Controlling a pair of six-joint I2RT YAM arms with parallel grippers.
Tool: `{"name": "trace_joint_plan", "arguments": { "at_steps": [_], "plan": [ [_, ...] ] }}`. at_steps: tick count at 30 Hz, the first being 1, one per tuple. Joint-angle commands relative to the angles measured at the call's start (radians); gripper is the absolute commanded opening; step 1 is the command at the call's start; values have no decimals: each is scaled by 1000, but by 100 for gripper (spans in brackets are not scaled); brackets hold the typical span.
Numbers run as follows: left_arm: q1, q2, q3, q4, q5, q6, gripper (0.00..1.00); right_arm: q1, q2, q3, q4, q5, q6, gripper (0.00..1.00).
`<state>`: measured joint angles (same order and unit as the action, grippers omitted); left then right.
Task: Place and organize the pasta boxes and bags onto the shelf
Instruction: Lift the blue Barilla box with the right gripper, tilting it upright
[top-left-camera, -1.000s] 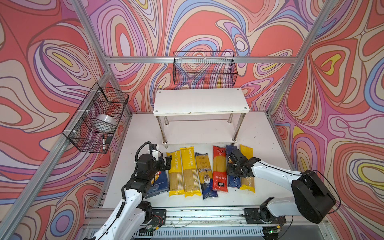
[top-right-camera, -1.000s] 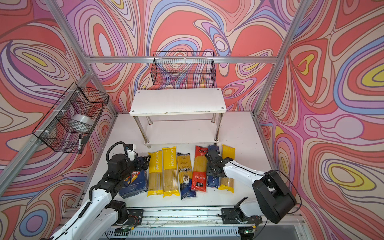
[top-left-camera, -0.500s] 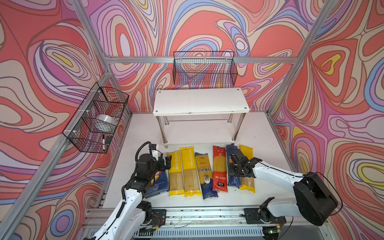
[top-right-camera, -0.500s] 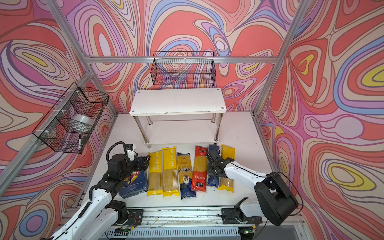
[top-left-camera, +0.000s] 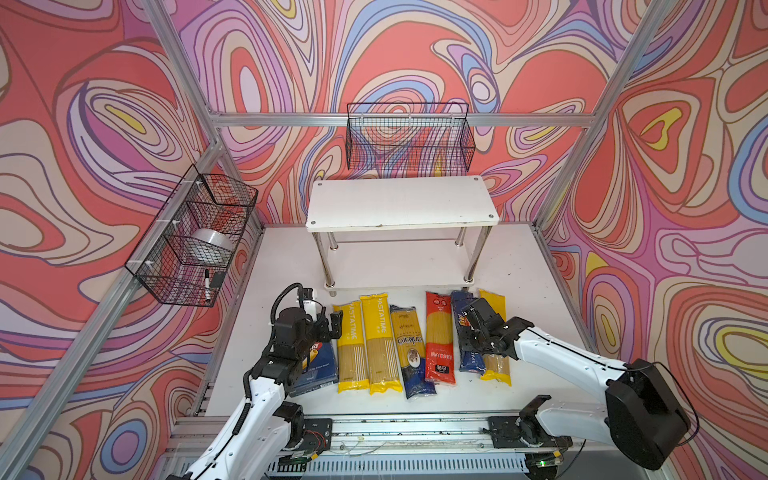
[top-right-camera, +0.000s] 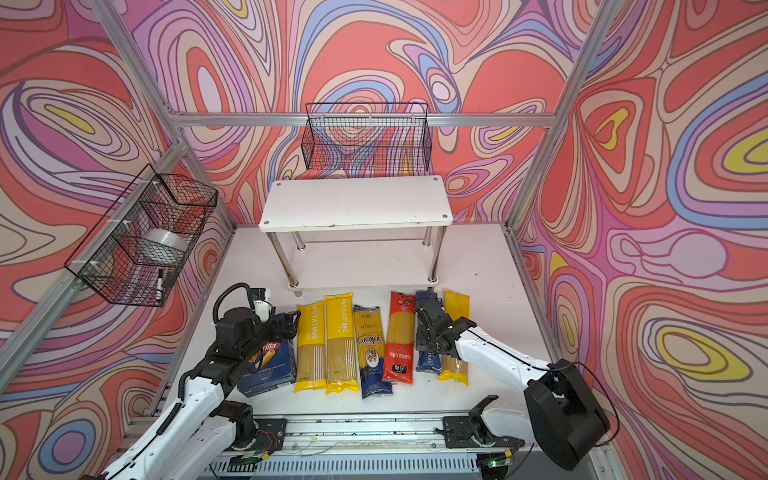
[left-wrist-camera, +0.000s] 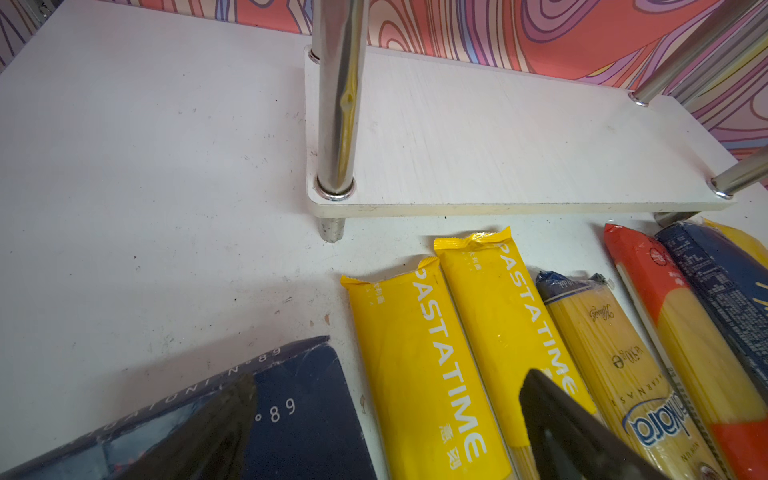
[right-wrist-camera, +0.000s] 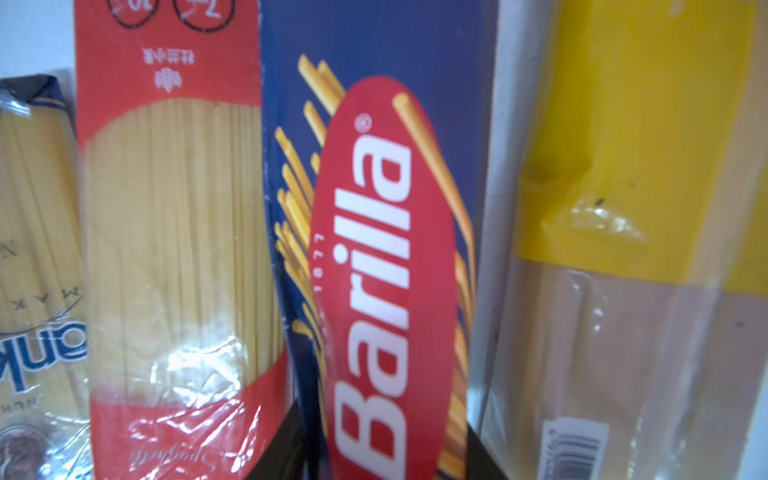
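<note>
Blue spaghetti box (top-left-camera: 472, 360): lower right, long axis up-frame, between right jaws; grip unclear.
Left jaws: open, empty.

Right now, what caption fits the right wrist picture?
Right gripper straddles the blue Barilla box between red bag and yellow bag.
</note>
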<state>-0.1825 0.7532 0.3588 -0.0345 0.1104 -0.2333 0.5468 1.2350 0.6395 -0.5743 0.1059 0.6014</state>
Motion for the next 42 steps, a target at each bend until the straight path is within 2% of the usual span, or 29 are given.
{"name": "trace_joint_plan", "arguments": {
  "at_steps": [1,5,7,8,15,25,30,38,42],
  "plan": [
    [-1,1,14,-13,-8,-6,100,6,-54,64,12,17,-27,26],
    [-2,4,15,-12,-9,-7,100,6,-45,105,-12,12,-55,19],
    [-1,5,15,-10,-9,-6,100,5,-37,123,-21,-5,-66,10],
    [0,6,15,-10,-10,-6,100,6,-37,128,-25,-11,-68,9],
    [-2,5,13,-7,-4,-5,100,6,-106,162,-93,-25,-84,6],
    [-1,5,13,-7,-6,-6,100,6,-209,247,-197,-39,-190,6],
    [-1,11,16,-7,-3,-3,100,7,-235,275,-199,-35,-228,0],
    [-2,-4,9,-9,-16,-9,100,6,-247,403,-238,-98,-339,0],
    [-2,4,13,-6,10,3,100,6,-255,478,-260,-142,-342,0]
  ]
}}
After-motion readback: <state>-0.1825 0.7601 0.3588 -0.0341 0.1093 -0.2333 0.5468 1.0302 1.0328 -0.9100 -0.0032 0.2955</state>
